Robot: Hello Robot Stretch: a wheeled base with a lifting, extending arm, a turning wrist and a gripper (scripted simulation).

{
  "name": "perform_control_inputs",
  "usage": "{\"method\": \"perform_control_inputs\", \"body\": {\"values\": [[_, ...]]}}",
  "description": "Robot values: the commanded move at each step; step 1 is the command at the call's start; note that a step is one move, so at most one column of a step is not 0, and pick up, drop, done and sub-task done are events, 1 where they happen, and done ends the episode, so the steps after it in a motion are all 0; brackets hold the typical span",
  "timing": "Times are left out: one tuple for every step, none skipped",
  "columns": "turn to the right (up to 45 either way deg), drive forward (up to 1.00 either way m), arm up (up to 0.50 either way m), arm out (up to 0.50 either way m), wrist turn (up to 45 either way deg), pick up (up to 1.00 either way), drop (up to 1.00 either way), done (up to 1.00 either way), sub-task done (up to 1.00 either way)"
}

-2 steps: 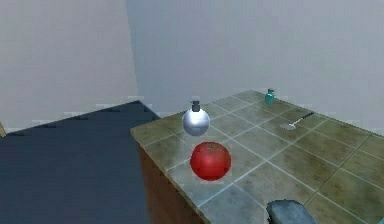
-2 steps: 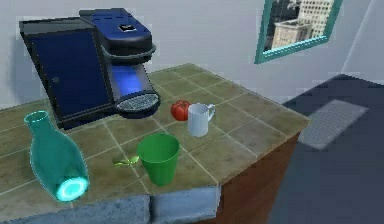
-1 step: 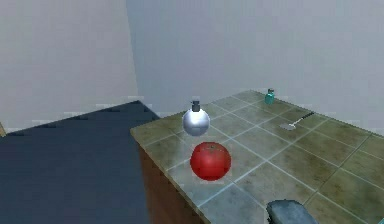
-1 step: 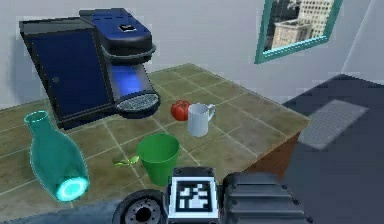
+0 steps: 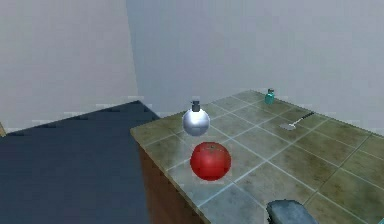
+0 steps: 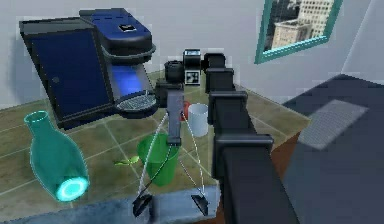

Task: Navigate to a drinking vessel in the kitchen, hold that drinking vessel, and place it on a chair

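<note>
On the tiled counter (image 6: 60, 205) stands a green cup (image 6: 157, 165), and a white mug (image 6: 198, 118) stands just behind it. The dark arm bar (image 6: 240, 150) reaches across the counter in the arm side view. My gripper (image 6: 172, 205) has its dark body above the green cup, and its thin fingers (image 6: 143, 207) run down past the cup toward the counter's near edge. With the cup right behind the fingers, the open gripper holds nothing. A dark part of my wrist is farther back beside the coffee machine.
A blue-and-black coffee machine (image 6: 95, 60) and a teal vase (image 6: 55, 155) stand at the arm side view's left. In the forward view the counter (image 5: 300, 160) carries a silver round pot (image 5: 197, 120), a red ball-like thing (image 5: 210, 160), a small teal jar (image 5: 269, 96) and a utensil (image 5: 300, 121). Dark floor (image 5: 70, 170) lies at its left.
</note>
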Motion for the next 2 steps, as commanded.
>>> {"method": "perform_control_inputs", "body": {"values": [[0.0, 0.00, 0.00, 0.00, 45.0, 0.00, 0.00, 0.00, 0.00], [0.0, 0.00, 0.00, 0.00, 45.0, 0.00, 0.00, 0.00, 0.00]]}}
